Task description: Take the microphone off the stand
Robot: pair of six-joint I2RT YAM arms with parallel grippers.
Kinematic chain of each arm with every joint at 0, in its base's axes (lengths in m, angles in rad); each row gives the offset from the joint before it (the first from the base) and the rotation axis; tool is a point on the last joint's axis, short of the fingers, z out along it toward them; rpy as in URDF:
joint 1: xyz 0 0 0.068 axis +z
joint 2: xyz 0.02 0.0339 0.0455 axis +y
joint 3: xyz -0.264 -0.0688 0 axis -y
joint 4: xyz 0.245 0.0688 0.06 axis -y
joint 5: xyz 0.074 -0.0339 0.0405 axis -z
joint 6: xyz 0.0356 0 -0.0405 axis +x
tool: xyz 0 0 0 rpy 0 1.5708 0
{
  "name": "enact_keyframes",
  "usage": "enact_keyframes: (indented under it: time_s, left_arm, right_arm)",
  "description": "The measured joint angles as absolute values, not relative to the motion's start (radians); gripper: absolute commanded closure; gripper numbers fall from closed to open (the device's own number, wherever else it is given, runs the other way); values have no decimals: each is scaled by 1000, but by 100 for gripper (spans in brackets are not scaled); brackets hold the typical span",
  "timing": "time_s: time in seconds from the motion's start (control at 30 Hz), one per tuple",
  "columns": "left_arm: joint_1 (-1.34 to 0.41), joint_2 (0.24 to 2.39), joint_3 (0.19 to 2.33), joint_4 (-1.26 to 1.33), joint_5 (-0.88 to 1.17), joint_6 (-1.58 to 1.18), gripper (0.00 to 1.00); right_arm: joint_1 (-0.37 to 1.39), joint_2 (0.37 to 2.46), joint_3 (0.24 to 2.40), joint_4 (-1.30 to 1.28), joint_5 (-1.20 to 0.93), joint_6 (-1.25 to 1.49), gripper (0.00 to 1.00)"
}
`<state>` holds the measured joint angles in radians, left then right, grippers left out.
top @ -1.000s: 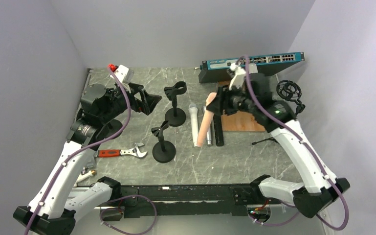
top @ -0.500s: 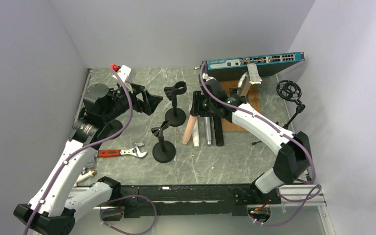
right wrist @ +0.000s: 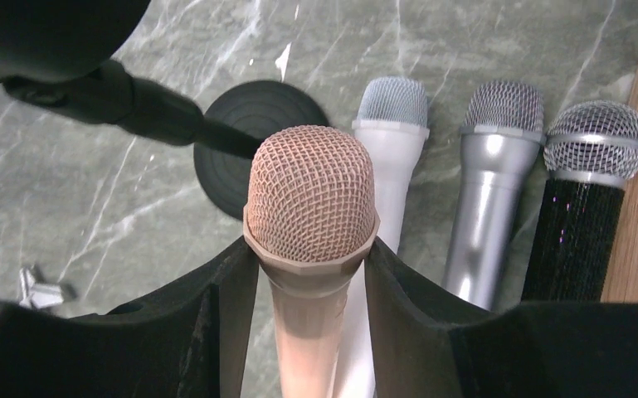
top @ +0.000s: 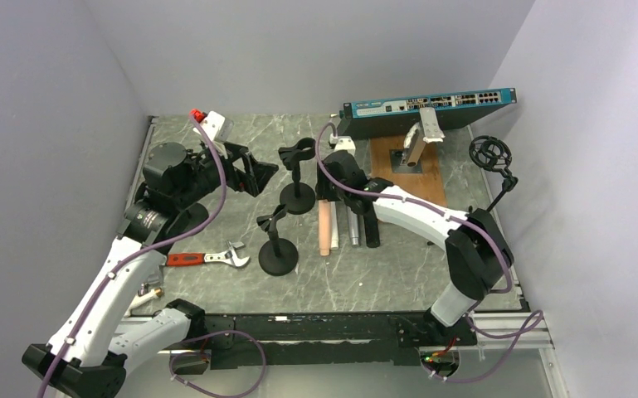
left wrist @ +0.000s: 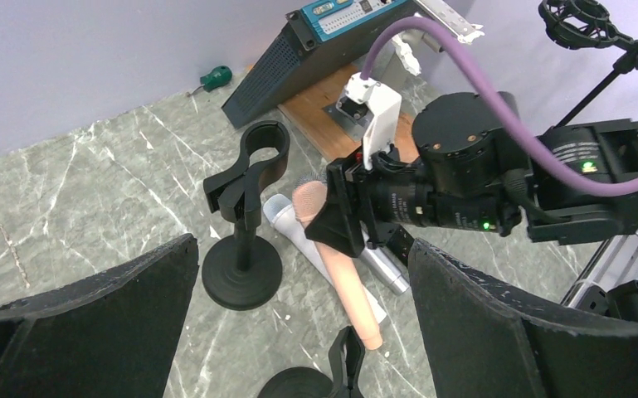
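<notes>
Likely rigid, smooth, head-heavy: right gripper (right wrist: 311, 274) clamps the pink microphone (right wrist: 311, 195) just under its dentable mesh, left gripper (left wrist: 303, 249) spread wide.

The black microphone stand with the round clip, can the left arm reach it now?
Probably yes: the black microphone stand is straight ahead of the open left gripper, nothing between; the right gripper holding the peach microphone crowds it.
</notes>
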<state>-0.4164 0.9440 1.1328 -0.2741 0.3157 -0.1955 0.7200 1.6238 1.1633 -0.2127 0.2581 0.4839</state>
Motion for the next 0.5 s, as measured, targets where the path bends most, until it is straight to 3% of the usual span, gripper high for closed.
enact_keyframes:
  time_s: [0.5]
  left_arm:
    - [-427,939,1133,-274,309,-192,1]
  right_arm:
    - [722,1775,1071,172,336,426,98]
